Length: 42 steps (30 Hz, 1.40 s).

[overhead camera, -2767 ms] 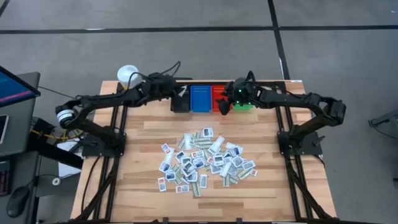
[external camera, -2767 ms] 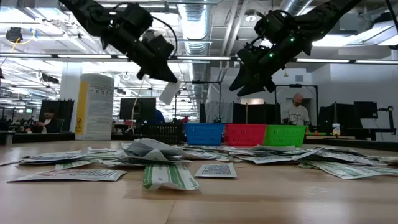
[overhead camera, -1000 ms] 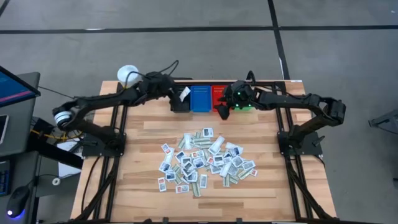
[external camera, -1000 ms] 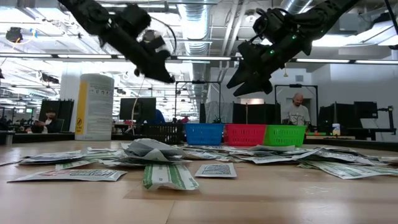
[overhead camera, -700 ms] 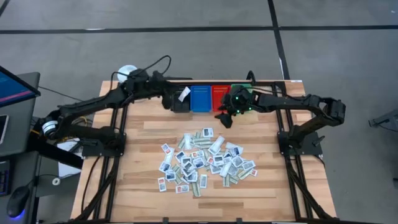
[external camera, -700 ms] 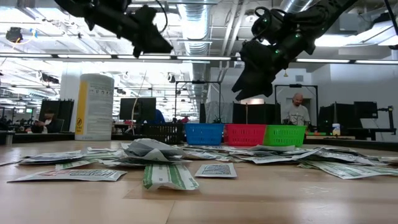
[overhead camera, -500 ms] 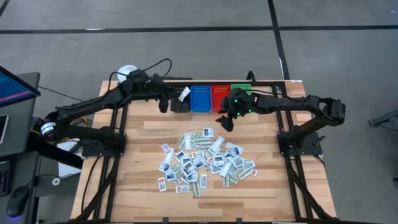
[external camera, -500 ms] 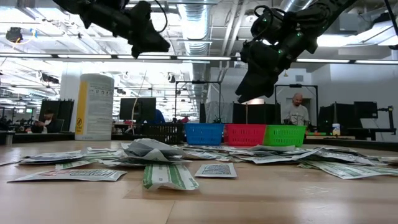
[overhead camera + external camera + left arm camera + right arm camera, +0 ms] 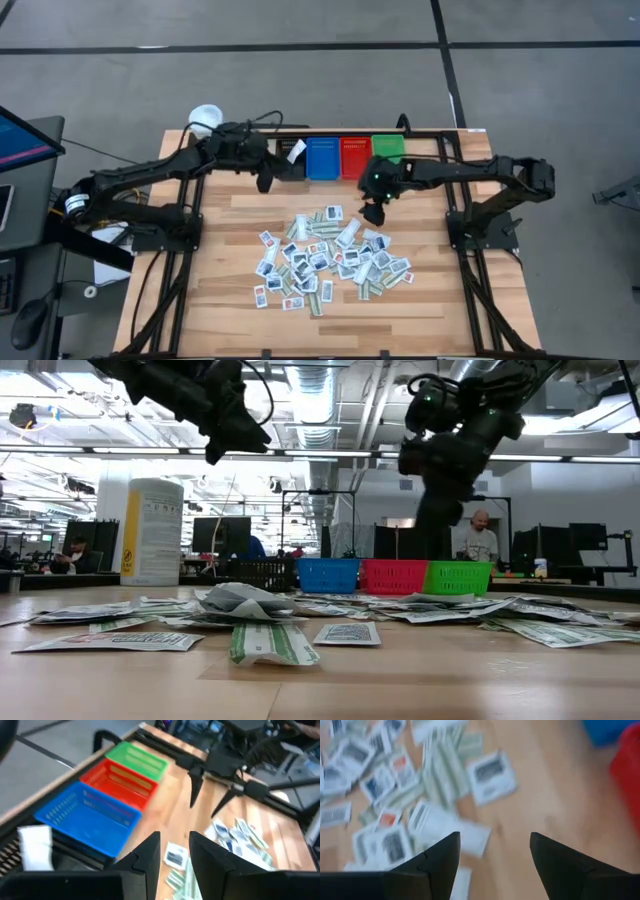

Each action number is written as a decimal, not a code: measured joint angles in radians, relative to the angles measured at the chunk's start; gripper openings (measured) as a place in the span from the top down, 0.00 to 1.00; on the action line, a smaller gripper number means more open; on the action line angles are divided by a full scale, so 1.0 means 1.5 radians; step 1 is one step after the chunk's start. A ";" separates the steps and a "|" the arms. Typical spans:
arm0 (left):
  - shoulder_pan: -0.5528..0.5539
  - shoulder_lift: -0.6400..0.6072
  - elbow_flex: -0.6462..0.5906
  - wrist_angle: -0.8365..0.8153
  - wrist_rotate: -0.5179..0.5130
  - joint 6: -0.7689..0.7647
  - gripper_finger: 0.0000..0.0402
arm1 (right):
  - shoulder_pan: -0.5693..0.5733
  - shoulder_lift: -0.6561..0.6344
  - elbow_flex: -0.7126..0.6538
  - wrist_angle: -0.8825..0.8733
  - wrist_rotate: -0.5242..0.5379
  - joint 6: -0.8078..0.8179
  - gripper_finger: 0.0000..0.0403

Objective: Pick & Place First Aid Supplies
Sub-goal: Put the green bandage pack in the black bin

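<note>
The first aid supplies point(image 9: 330, 255) lie as a loose pile of small flat packets in the middle of the wooden table. One white packet point(image 9: 295, 150) rests in the black bin point(image 9: 288, 168). My left gripper point(image 9: 264, 182) hangs just left of that bin, open by a narrow gap with nothing in it point(image 9: 175, 852). My right gripper point(image 9: 373, 213) hovers above the pile's far right edge, pointing down. It is about half open and holds nothing point(image 9: 495, 840).
Black, blue point(image 9: 323, 158), red point(image 9: 355, 155) and green point(image 9: 388, 148) bins stand in a row at the table's far edge. A white tub point(image 9: 205, 118) stands at the far left corner. Bare wood lies around the pile. A person shows in the room behind.
My left gripper has drawn back from over the black bin toward the table's left and near side, rising and rolling a little. My right gripper has gone from the bins toward the near edge, sunk toward the pile and tipped to point more steeply down.
</note>
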 joint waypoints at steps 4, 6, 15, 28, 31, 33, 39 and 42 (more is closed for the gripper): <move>-0.029 0.000 -0.021 0.002 0.001 0.001 0.74 | 0.039 0.000 0.000 -0.050 0.018 0.070 0.42; -0.038 -0.001 -0.033 0.001 0.000 -0.007 0.74 | 0.061 0.000 0.000 -0.052 0.022 0.111 0.42; -0.109 -0.003 -0.064 -0.002 0.063 -0.084 0.74 | 0.169 0.000 0.000 0.026 0.074 0.324 0.42; -0.179 -0.003 -0.097 0.032 -0.013 -0.173 0.74 | 0.179 0.002 0.000 0.101 0.219 0.505 0.42; -0.180 -0.003 -0.097 0.067 -0.041 -0.173 0.74 | 0.161 0.024 0.000 0.101 0.211 0.552 0.42; -0.180 -0.003 -0.097 0.100 -0.065 -0.173 0.74 | 0.157 0.042 0.000 0.117 0.209 0.570 0.42; -0.181 -0.003 -0.097 0.169 -0.078 -0.178 0.74 | 0.158 0.114 0.000 0.175 0.163 0.555 0.42; -0.180 -0.003 -0.097 0.173 -0.079 -0.179 0.74 | 0.158 0.143 0.000 0.165 0.130 0.525 0.42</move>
